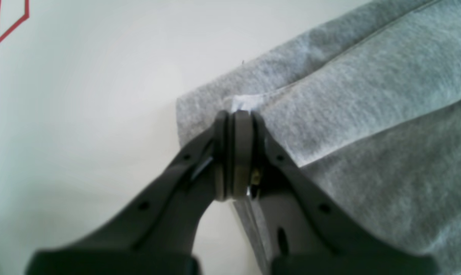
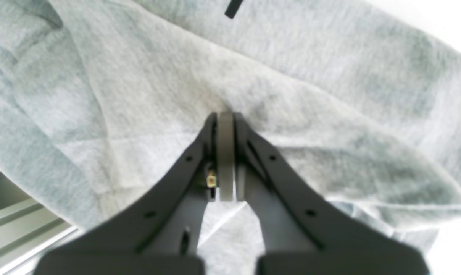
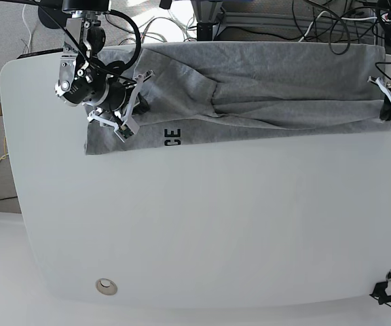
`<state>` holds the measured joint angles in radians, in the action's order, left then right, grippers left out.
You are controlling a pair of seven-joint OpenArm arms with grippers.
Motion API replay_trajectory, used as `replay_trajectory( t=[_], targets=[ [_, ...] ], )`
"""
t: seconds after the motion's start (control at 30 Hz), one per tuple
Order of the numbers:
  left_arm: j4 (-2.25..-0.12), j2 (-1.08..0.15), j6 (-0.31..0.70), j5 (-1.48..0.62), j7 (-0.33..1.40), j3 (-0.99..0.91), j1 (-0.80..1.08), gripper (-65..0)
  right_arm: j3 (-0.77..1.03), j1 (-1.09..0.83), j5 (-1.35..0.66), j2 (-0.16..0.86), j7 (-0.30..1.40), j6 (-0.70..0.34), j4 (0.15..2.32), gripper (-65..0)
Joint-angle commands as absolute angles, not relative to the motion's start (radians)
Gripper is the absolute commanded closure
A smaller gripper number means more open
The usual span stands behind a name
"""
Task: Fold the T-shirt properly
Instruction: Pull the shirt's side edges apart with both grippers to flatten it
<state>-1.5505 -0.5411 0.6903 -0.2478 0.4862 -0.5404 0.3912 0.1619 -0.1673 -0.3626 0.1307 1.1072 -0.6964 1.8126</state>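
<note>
The left hand (image 1: pixel 236 114) is pinched fully together on a corner of the T-shirt (image 3: pixel 263 95), with a sliver of pale fabric, possibly a label, showing just past its fingertips; the grey cloth spreads away ahead and to the hand's right in the wrist view, while bare tabletop (image 3: pixel 216 224) lies to its left. The right hand (image 2: pixel 224 114) is likewise closed tight, its tips buried in a bunched ridge of the heather-grey fabric, so it appears to have hold of a fold, though the exact bite of cloth is hidden under the pads. From the base view the two hands sit at opposite ends of the garment, which lies stretched in a long band across the far part of the tabletop, its far edge running along the table's back rim. Holding both ends at once looks meant to keep the cloth taut so one long fold can be carried over evenly without a side sagging or twisting. Diagonal creases run through the middle, where an upper layer lies over a lower one. Black letters reading "CE" (image 3: pixel 172 138) show on the near edge, close beside the right hand, so part of the printed side faces up there. Judging by this, the shirt is folded once lengthwise and the fold is partway done, with further folds yet to make.
</note>
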Motion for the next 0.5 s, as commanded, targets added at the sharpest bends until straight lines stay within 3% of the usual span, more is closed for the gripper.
replay_trajectory(
  t=[0.0, 0.43, 0.47],
  targets=[
    [-1.535, -0.585, 0.684, -0.255, 0.473, -0.547, 0.389, 0.0, 0.165, -0.157, -0.375, 0.137, 1.092, -0.698, 1.831, 0.0],
    [-1.455, -0.641, 0.684, -0.255, 0.473, -0.455, 0.383, 0.0, 0.165, -0.159, -0.375, 0.137, 1.092, -0.698, 1.831, 0.0],
    [-1.455, -0.641, 0.684, -0.255, 0.473, -0.455, 0.383, -4.2, 0.165, -0.159, -0.375, 0.137, 1.092, -0.698, 1.831, 0.0]
  ],
)
